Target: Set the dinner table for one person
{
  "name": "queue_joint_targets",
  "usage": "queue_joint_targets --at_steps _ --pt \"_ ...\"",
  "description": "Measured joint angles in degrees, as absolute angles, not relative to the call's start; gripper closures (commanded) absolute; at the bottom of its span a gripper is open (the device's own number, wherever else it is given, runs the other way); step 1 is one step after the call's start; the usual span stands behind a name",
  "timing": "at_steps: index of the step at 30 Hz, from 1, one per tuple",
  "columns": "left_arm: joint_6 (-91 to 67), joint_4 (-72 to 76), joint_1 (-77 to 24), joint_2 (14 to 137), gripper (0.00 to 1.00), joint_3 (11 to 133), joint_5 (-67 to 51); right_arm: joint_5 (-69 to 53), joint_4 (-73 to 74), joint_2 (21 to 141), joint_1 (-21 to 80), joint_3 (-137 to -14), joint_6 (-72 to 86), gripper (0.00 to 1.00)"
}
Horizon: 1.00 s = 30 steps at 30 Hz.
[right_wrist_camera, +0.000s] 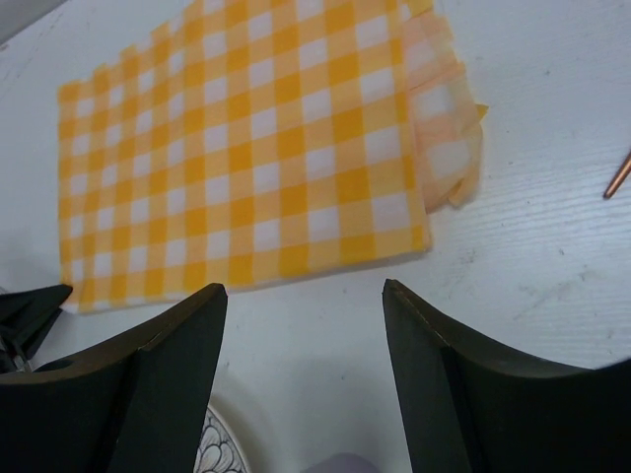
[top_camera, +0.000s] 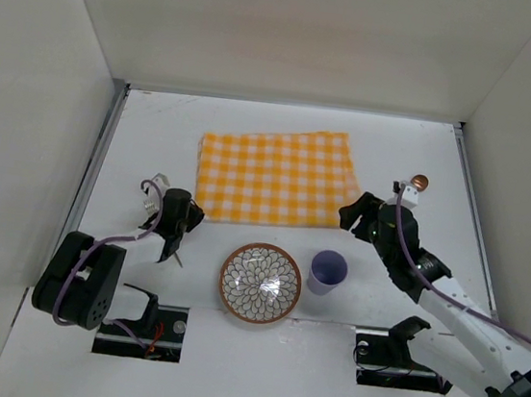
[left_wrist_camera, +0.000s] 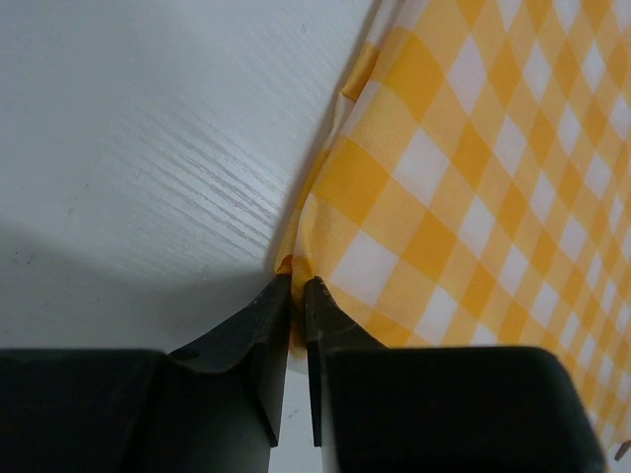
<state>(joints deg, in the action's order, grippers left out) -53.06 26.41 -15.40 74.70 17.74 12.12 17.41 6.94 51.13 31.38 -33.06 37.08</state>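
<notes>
Left gripper [left_wrist_camera: 298, 286]: nearly closed, pinching near-left corner of checked cloth [left_wrist_camera: 473, 197], likely to spread it. Right gripper [right_wrist_camera: 306, 291]: wide apart, empty, beside near-right corner. Dinner table [top_camera: 157, 137]: underlies both; cloth mid-tabletop.

Cloth [top_camera: 278, 176] lay flat on the dinner table [top_camera: 156, 146], centre, toward the far side. 1 bowl [top_camera: 260, 282] sat in front of it, nearer the arm bases, approx. below the cloth's middle. 1 cup [top_camera: 327, 271] stood just R of the bowl, also in front of the cloth. Left gripper [left_wrist_camera: 297, 286] was at the cloth's near-L corner, w/ that corner between its jaws. Right gripper [right_wrist_camera: 301, 296] was just off the near-R corner, above the table, behind the cup. 1 small rod-like item [right_wrist_camera: 619, 175] lay R of the cloth, apart from it.
</notes>
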Motion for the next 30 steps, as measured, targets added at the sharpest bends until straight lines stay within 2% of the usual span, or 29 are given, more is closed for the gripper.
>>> queue_joint_targets --at_steps 4,9,11,13,15,18,20,24,30 --pt "-53.1 26.8 -15.0 74.0 0.87 17.0 11.8 19.4 11.6 48.8 35.8 -34.0 36.6 0.30" --pt "-52.9 26.8 -13.7 72.5 0.68 16.5 11.5 21.9 16.0 48.5 45.4 -38.2 35.5 0.32" --pt "-52.9 26.3 -13.4 71.4 0.65 16.3 11.5 23.0 17.0 48.5 48.6 -40.2 35.1 0.33" --pt "-52.9 25.7 -13.4 69.7 0.62 15.7 11.5 24.6 18.3 48.5 50.3 -42.3 34.6 0.38" --pt "-52.8 24.2 -13.5 66.4 0.61 15.0 11.6 26.6 20.6 48.6 50.6 -44.0 34.3 0.46" --pt "-52.3 21.5 -14.3 59.3 0.60 14.7 12.2 29.6 26.1 49.5 50.7 -45.9 35.1 0.53" --pt "-51.7 20.1 -15.1 54.0 0.58 14.7 12.8 31.6 31.0 50.1 51.8 -46.6 36.8 0.53" --pt "-50.1 17.6 -17.1 45.7 0.57 14.8 14.9 34.7 41.4 50.8 57.9 -47.1 41.9 0.46" --pt "-48.0 17.0 -22.0 45.7 0.57 15.5 17.1 35.6 51.2 51.7 60.6 -47.1 47.5 0.49"
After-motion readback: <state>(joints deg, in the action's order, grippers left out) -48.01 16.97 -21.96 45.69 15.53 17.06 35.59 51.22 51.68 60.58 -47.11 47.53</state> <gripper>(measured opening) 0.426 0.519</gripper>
